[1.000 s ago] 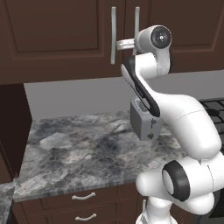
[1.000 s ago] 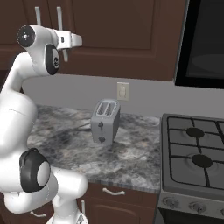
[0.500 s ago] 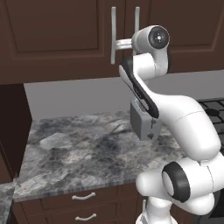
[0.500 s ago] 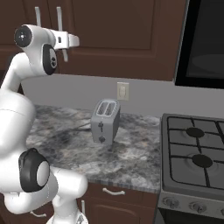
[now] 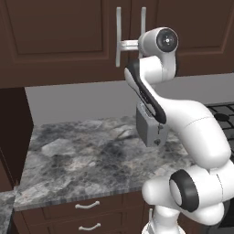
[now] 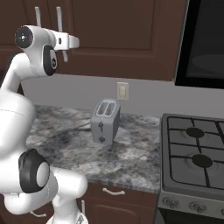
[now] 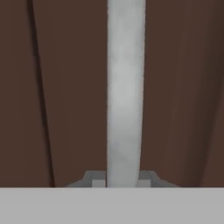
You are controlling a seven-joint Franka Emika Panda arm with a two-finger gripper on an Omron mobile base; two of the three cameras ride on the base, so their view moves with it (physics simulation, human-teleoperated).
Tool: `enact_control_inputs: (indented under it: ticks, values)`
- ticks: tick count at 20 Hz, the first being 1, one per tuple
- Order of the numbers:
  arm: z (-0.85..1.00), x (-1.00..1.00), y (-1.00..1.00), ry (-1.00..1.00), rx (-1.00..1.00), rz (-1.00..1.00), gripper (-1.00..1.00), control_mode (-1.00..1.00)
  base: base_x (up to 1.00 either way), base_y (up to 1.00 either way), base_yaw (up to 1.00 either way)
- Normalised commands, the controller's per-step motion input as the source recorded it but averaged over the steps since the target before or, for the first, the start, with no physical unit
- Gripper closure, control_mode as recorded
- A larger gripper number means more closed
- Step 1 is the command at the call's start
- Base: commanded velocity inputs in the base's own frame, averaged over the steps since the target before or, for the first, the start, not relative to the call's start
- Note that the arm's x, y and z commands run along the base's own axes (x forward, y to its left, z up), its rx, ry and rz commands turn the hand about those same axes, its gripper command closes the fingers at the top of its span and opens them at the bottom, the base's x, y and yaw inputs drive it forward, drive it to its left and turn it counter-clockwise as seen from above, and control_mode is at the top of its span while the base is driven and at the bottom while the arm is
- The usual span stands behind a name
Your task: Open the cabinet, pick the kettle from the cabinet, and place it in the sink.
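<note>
The step in hand is the first one: getting the cabinet [image 5: 68,41] open. The arm is raised to the wall cabinet above the grey marbled surface [image 5: 91,155], and the hand [image 5: 122,45] reaches the right of the two long silver bar handles [image 5: 119,36]. In the hand view the bar [image 7: 125,92] runs straight up between the two fingertips [image 7: 97,180], which sit tight against either side of it, so the hand is narrowly closed around the handle with almost no gap left. Both doors lie flush and shut.

Next, I judge, the handle has to be pulled away from the cabinet face along the arc of the door, swinging it out on its hinge side, with the grip kept firm enough that the smooth bar does not slip out.

The kettle is presumably behind the closed doors, so nothing can be said of where on the shelf it stands. The sink lies beyond the edges of these views. The toaster [image 6: 105,120] stands on the surface below, partly covered by the arm in the left base view. Which edge the door hinges on is hard to make out.
</note>
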Motion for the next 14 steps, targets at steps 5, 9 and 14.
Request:
enact_control_inputs:
  ticks: [5,9,14]
  values:
    - [0.00,-0.20,0.17,0.00,0.00,0.00,1.00,-1.00,0.00,0.00,0.00]
    - [0.00,-0.31,0.16,0.00,0.00,0.00,1.00,-1.00,0.00,0.00,0.00]
    - [0.00,-0.39,0.13,0.00,0.00,0.04,1.00,-1.00,0.00,0.00,0.00]
